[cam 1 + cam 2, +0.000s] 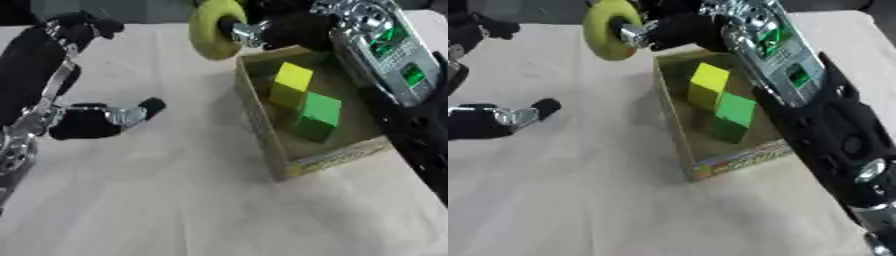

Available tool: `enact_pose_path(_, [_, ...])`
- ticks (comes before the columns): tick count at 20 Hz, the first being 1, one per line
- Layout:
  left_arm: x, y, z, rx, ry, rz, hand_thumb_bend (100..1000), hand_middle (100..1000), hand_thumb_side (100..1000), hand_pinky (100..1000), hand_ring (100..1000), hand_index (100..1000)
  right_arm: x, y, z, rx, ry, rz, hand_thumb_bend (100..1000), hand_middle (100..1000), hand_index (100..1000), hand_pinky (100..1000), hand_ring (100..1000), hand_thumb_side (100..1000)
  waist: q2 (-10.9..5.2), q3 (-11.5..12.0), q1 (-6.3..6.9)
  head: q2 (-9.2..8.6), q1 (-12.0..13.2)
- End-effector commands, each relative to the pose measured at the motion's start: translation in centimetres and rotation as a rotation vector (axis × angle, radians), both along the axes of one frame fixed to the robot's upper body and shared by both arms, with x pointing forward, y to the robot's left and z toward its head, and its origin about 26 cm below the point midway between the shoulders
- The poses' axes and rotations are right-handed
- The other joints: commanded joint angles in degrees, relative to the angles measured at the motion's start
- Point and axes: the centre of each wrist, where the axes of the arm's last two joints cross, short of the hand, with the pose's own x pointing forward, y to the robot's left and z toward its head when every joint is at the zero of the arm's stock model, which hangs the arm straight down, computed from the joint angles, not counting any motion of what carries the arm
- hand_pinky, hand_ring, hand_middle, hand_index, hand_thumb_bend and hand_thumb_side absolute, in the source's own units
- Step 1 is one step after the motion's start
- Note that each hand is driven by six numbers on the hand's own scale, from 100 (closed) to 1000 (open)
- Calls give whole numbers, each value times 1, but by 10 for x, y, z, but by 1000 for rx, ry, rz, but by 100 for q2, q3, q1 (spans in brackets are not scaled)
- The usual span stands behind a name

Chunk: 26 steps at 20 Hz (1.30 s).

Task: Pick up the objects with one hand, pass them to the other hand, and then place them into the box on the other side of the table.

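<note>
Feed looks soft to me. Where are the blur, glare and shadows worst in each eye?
Left eye view: soft all over, the yellow ball in the right hand smeared; box wall shades the yellow block. Right eye view: glare on the silver forearm; box shadow falls left onto the cloth.

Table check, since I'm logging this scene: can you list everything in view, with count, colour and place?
ball: one, yellow-green, held above the box's far left corner
box: one, brown cardboard, right half of table
yellow block: one, inside box, far end
green block: one, inside box, touching the yellow block's near side
table: one, covered in white cloth
right hand: black and silver, top centre, fingers curled on the ball
left hand: black and silver, left side over the cloth, holding nothing
</note>
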Motion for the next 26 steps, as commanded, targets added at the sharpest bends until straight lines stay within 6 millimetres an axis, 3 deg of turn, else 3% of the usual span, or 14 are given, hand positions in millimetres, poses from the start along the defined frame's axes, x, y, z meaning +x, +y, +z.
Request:
enact_pose_path(1, [-2,15,9,-23,-39,49,572,658,644,820,726,829,-6,-22,13,29,-65,-71,100,628,602,914,671,296,-185,-6,19,-82,-28])
enact_pose_path(9, [-6,41,10,-85,-68,158,563,651,639,815,720,822,-4,-59,1,64,-72,-225,100,629,603,914,671,293,-164,-22,39,-100,-139])
enact_pose_path(12, [-7,49,10,-96,-77,193,560,651,640,814,720,820,-3,-71,-3,66,-83,-285,100,629,602,912,672,289,-156,-22,40,-118,-361])
enact_pose_path(18, [-8,54,11,-123,-100,223,548,648,634,812,718,818,3,-89,-16,37,-80,-369,100,629,600,909,674,286,-143,-14,32,-117,-648])
enact_pose_path(26, [-8,59,9,-122,-107,252,546,648,634,811,718,818,6,-109,-35,-34,-81,-454,100,630,600,903,681,278,-134,-14,35,-114,-694])
